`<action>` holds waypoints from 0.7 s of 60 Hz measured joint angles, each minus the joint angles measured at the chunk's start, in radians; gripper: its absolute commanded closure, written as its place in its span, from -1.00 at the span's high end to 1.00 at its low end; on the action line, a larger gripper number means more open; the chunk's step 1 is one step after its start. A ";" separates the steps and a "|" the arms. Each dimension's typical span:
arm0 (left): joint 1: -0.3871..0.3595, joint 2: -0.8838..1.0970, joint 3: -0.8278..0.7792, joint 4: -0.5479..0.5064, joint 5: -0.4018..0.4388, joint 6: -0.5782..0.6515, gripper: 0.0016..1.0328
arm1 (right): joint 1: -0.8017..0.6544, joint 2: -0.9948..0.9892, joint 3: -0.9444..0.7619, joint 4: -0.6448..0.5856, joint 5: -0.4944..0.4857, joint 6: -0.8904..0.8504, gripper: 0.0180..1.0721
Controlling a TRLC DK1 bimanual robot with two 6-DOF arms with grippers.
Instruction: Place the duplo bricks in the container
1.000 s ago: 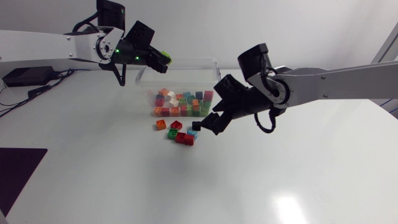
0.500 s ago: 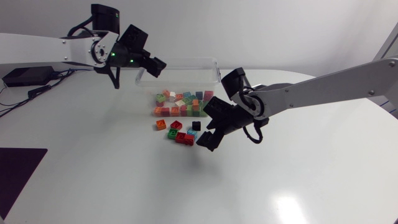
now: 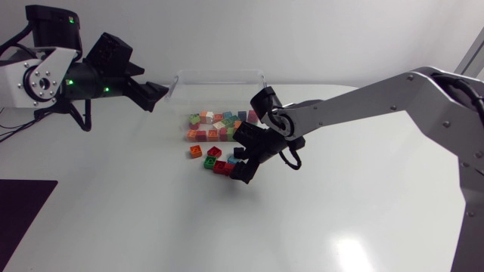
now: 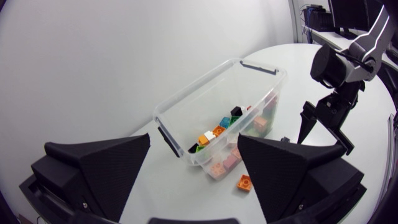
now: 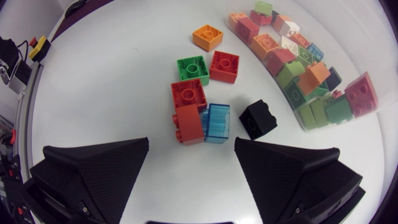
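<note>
The clear plastic container (image 3: 178, 78) stands at the back middle of the table with several coloured duplo bricks (image 3: 219, 125) inside. In front of it lie loose bricks: orange (image 5: 208, 37), green (image 5: 193, 67), red (image 5: 224, 65), a red pair (image 5: 188, 109), a clear blue one (image 5: 216, 122) and black (image 5: 258, 118). My right gripper (image 3: 237, 160) hangs open just over this group, the blue and red bricks right ahead of its fingers. My left gripper (image 3: 156, 97) is open and empty, up to the left of the container (image 4: 217, 93).
The orange brick (image 3: 196, 151) lies farthest left of the loose group. The container's black-clipped near end (image 4: 166, 134) faces the left gripper. White tabletop stretches around the bricks on the near side.
The left gripper let go of the lime-green brick above the container, opened, and drew back to the left. The right gripper came down and left over the loose bricks.
</note>
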State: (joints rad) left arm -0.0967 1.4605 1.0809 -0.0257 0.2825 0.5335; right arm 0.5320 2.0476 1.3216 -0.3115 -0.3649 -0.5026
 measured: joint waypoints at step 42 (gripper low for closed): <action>0.043 -0.145 -0.265 -0.146 0.077 0.273 0.90 | 0.017 0.177 0.231 -0.153 0.048 -0.072 0.47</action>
State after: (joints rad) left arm -0.0536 1.3151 0.8158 -0.1715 0.3592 0.8066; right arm 0.5491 2.2242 1.5524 -0.4641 -0.3164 -0.5743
